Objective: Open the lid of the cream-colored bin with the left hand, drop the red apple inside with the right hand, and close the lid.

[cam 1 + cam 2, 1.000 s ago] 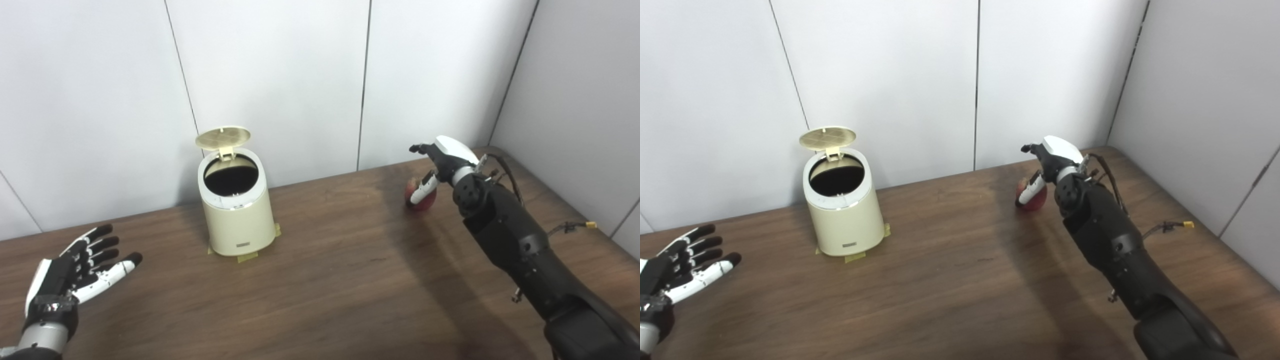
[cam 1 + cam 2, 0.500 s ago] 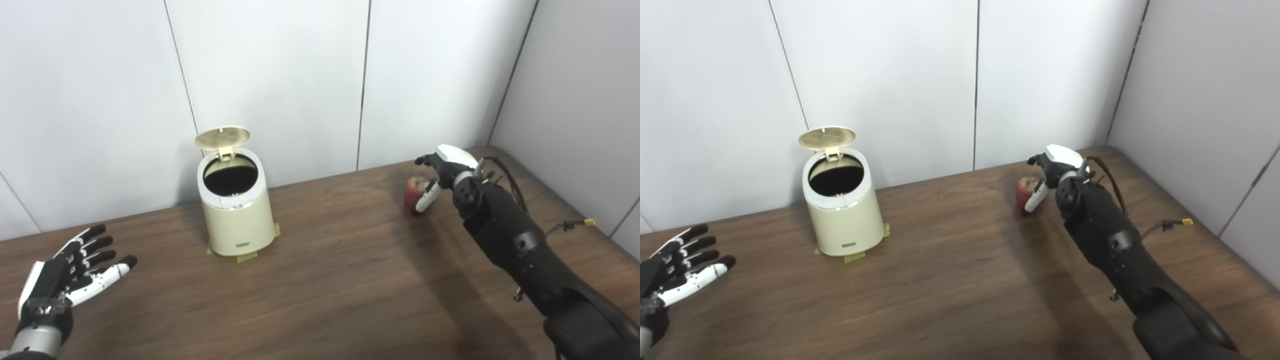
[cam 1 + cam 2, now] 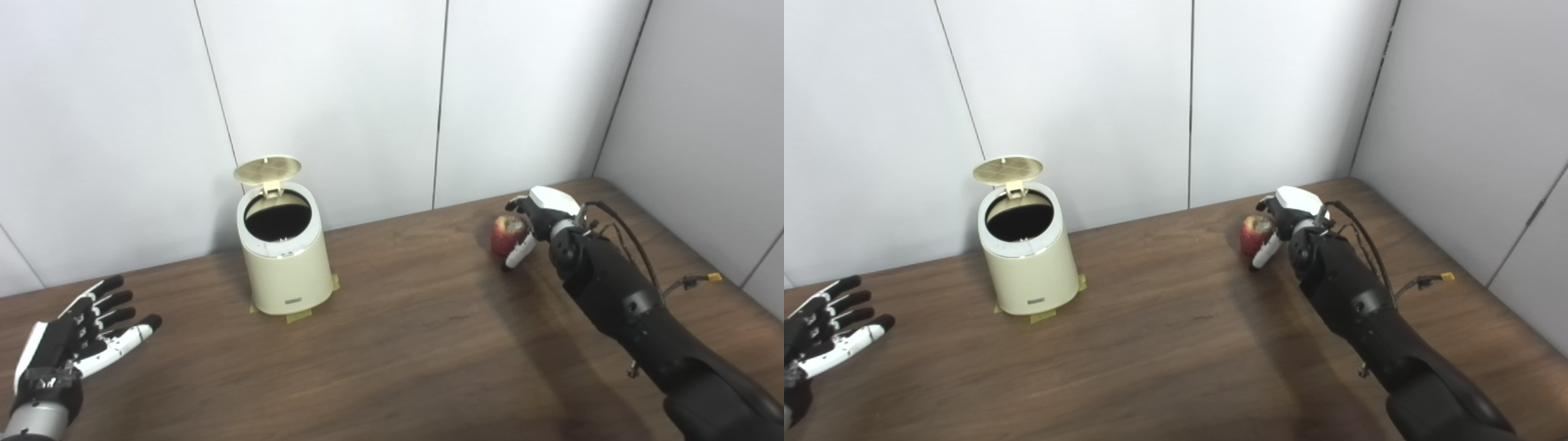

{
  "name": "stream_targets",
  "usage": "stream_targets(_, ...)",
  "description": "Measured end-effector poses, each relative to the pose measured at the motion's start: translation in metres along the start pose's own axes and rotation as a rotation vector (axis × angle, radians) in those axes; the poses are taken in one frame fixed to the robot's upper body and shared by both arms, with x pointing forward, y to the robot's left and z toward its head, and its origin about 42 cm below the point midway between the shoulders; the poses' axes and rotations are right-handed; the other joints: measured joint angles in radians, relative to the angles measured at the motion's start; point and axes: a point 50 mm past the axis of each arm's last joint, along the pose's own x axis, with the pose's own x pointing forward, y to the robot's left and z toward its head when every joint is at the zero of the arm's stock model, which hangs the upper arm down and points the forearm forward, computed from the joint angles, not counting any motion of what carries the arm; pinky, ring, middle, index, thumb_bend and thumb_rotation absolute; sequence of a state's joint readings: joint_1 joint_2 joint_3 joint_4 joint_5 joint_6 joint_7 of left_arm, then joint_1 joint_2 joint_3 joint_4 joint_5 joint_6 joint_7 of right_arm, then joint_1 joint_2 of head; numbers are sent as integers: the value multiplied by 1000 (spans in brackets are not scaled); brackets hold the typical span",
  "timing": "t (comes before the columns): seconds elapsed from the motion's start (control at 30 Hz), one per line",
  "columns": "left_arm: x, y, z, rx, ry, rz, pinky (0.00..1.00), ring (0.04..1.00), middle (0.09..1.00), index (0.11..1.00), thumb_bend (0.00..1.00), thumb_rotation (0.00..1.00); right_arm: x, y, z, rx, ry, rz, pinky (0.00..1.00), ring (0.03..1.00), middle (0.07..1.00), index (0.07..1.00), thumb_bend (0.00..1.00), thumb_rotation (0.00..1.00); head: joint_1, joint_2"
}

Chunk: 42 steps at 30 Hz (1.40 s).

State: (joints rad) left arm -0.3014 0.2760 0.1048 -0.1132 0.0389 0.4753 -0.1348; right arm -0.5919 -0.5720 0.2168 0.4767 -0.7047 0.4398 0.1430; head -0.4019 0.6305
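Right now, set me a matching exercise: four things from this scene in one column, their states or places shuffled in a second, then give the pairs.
Column one:
1. lid
2. apple
3. left hand
4. bin

Column two:
A. open, fingers spread, holding nothing
B. on the table against the right hand
C. tipped up at the back
D. standing on tape patches, mouth uncovered

Pairs: 1-C, 2-B, 3-A, 4-D

A small dark label (image 3: 294,301) sits low on the front of the cream-colored bin (image 3: 285,269); its lettering is too small to read. No other text shows.
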Motion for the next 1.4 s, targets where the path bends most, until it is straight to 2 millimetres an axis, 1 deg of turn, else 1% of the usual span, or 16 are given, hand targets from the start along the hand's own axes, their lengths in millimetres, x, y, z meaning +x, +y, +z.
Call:
stream_targets(0.1,0,0,0,2,-1,0,717,797,834,870,672,104,2,2,-3,8,-4,-12,735,822,828,805,973,193,0,2)
stream_targets(0.2,0,0,1,2,-2,0,690,785,831,871,663,88,2,2,-3,13,-11,-16,714,822,823,798,967,183,-2,3)
stream_targets(0.3,0,0,1,5,-3,0,697,793,831,875,661,97,3,3,-3,21,-22,-15,709,796,798,785,948,151,-2,5)
stream_targets(0.4,-1,0,1,5,-5,0,700,791,832,879,660,89,5,4,-6,37,-34,-23,636,697,735,717,890,67,-2,5)
stream_targets(0.47,-1,0,2,8,-5,1,711,793,830,875,655,95,6,4,-6,58,-47,-28,613,667,703,677,845,27,0,8)
stream_targets(0.53,-1,-1,2,17,-5,0,726,798,832,876,651,95,6,4,-6,66,-52,-32,606,656,686,659,821,16,2,8)
stream_targets(0.73,-1,0,2,15,-5,0,697,788,832,869,661,89,6,6,-7,85,-64,-39,542,589,629,621,780,0,5,9)
stream_targets(0.77,-1,0,2,16,-5,1,695,787,828,868,662,103,6,6,-7,85,-69,-42,548,582,623,559,653,62,5,9)
stream_targets(0.8,-1,0,2,16,-5,1,694,788,824,868,666,110,6,7,-7,86,-71,-45,545,574,616,520,573,101,5,9)
stream_targets(0.87,-1,0,2,15,-5,1,686,780,823,862,663,96,6,7,-7,90,-73,-44,548,570,610,500,532,120,5,9)
stream_targets(1.0,-1,0,2,15,-5,3,697,786,832,856,647,98,5,10,-8,97,-80,-56,562,571,601,492,518,125,5,11)
stream_targets(1.03,-1,0,2,16,-5,2,709,795,832,854,648,115,4,10,-9,96,-87,-64,564,561,542,485,524,51,3,11)
stream_targets(1.1,-1,-1,2,24,-4,3,718,801,831,853,647,122,3,13,-10,95,-99,-81,563,533,512,481,526,13,5,11)
stream_targets(1.17,-1,-1,2,32,-3,5,709,795,827,852,644,104,3,15,-9,93,-111,-105,540,462,504,478,522,2,8,11)
stream_targets(1.27,-1,0,1,35,-2,9,715,796,825,852,643,112,1,18,-10,86,-128,-146,509,438,503,480,520,0,17,11)
stream_targets(1.4,-1,-2,1,46,-1,2,715,807,829,858,642,139,0,22,-8,85,-129,-182,503,431,509,478,520,0,21,8)
